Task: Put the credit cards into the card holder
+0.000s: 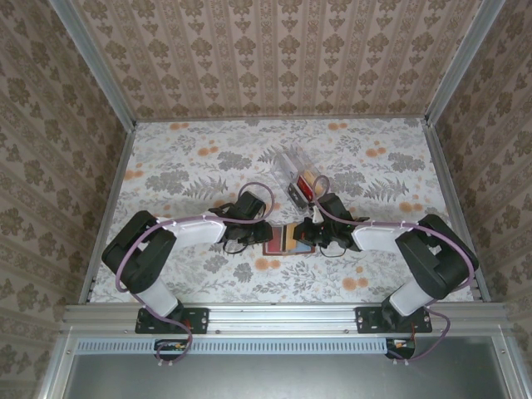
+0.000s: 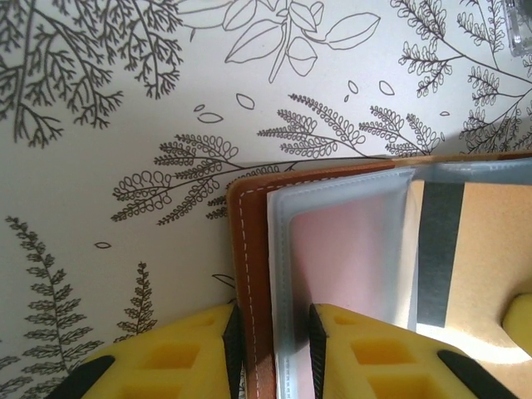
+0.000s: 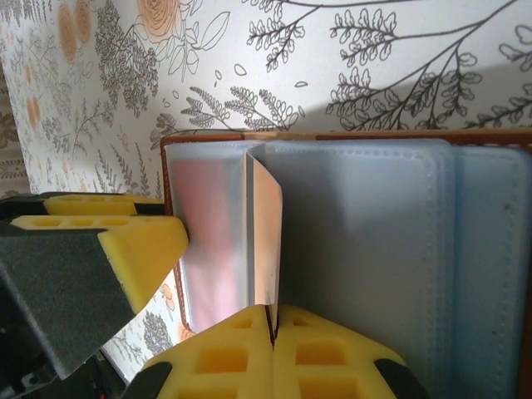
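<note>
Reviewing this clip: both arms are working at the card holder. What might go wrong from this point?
1. The right gripper pinches what looks like a card by one thin edge, standing tilted. It may twist or slip before it enters a sleeve.
2. The left gripper clamps just the rim of the card holder. Pushing the card in could drag the holder out of that grip or fold it shut.

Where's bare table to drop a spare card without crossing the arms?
Bare: the far-left corner of the table; the far-right patch between the clear box and the right wall; the near strip in front of the holder. Crowded: the centre, where the left gripper grips the holder and the right gripper a card, box just behind.
</note>
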`<state>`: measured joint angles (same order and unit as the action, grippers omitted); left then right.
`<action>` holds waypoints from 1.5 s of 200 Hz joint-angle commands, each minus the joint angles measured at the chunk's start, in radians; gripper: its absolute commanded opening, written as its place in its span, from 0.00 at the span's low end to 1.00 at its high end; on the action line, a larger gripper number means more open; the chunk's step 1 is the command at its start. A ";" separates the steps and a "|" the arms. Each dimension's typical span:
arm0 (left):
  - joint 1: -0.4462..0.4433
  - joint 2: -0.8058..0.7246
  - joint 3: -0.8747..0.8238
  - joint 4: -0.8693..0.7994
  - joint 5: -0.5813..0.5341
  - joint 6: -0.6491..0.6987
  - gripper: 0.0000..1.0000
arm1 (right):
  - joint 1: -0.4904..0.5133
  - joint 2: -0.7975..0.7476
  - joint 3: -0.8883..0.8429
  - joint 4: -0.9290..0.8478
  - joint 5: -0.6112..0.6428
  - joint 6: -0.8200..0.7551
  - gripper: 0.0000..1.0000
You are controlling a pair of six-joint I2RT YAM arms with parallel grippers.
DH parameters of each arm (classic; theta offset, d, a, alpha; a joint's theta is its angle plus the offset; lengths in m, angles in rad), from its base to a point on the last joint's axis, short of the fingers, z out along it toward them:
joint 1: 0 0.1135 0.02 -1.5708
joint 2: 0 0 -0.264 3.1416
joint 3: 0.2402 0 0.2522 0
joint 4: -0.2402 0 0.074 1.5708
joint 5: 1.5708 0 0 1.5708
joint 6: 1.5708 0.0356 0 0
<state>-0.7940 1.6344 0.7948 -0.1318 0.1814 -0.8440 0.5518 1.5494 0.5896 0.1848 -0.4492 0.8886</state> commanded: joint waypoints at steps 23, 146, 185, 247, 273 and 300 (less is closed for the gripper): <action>-0.015 0.020 0.012 -0.015 -0.008 0.006 0.29 | -0.004 -0.011 -0.013 -0.139 0.009 -0.035 0.04; -0.019 0.016 0.016 -0.011 -0.005 0.008 0.29 | 0.029 0.108 0.078 -0.068 -0.020 0.015 0.07; -0.020 0.012 0.015 -0.005 -0.001 0.001 0.29 | 0.052 0.135 0.096 -0.029 -0.001 0.060 0.07; -0.019 0.012 0.006 0.020 0.010 -0.021 0.29 | 0.083 0.161 0.143 -0.052 0.006 0.068 0.14; -0.020 0.010 0.002 0.011 -0.004 -0.020 0.29 | 0.085 0.132 0.167 -0.156 0.051 0.032 0.21; -0.019 0.007 -0.002 0.005 -0.012 -0.019 0.29 | 0.085 0.088 0.195 -0.284 0.129 -0.009 0.27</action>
<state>-0.7994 1.6344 0.7952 -0.1291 0.1673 -0.8452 0.6273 1.6794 0.7483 0.0616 -0.4084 0.9283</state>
